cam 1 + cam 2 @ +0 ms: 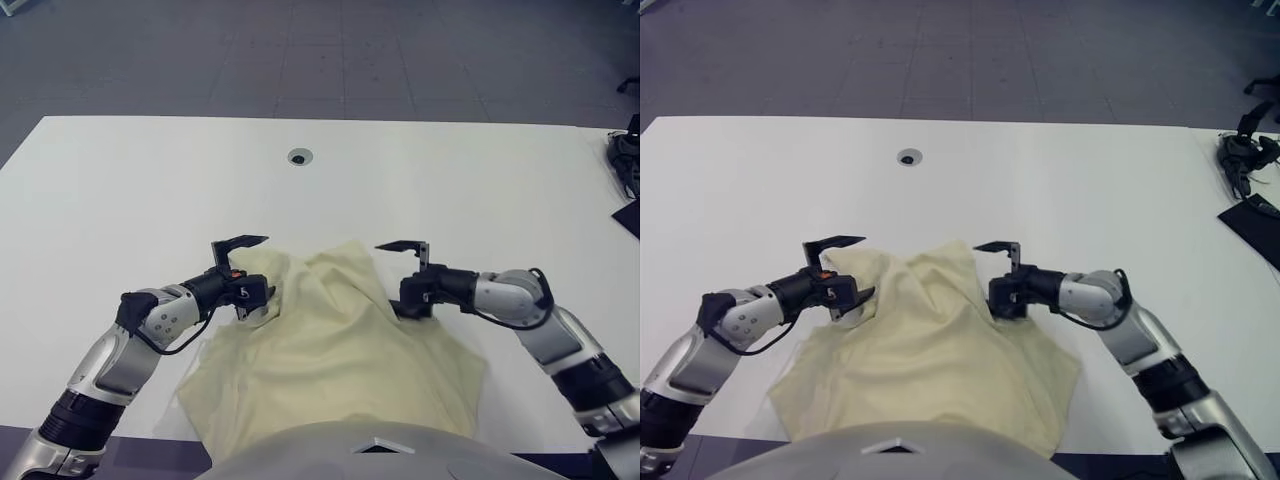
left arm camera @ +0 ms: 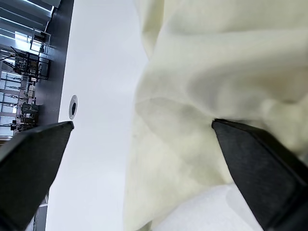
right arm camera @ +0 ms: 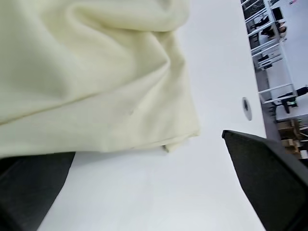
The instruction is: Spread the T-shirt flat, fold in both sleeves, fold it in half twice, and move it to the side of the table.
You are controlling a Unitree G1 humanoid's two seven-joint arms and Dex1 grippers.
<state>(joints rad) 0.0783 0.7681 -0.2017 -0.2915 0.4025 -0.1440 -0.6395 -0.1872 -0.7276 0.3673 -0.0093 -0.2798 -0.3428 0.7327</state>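
Where the crumpled pale-yellow fabric T-shirt (image 1: 330, 340) lies on the white bench (image 1: 150, 190), it sits between left end effector (image 1: 255, 268) and right end effector (image 1: 398, 278), both open-fingered, equally near.

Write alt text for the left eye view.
A crumpled pale yellow T-shirt lies at the near edge of a white table. The open left gripper and open right gripper flank its far end. A small round hole sits farther back.
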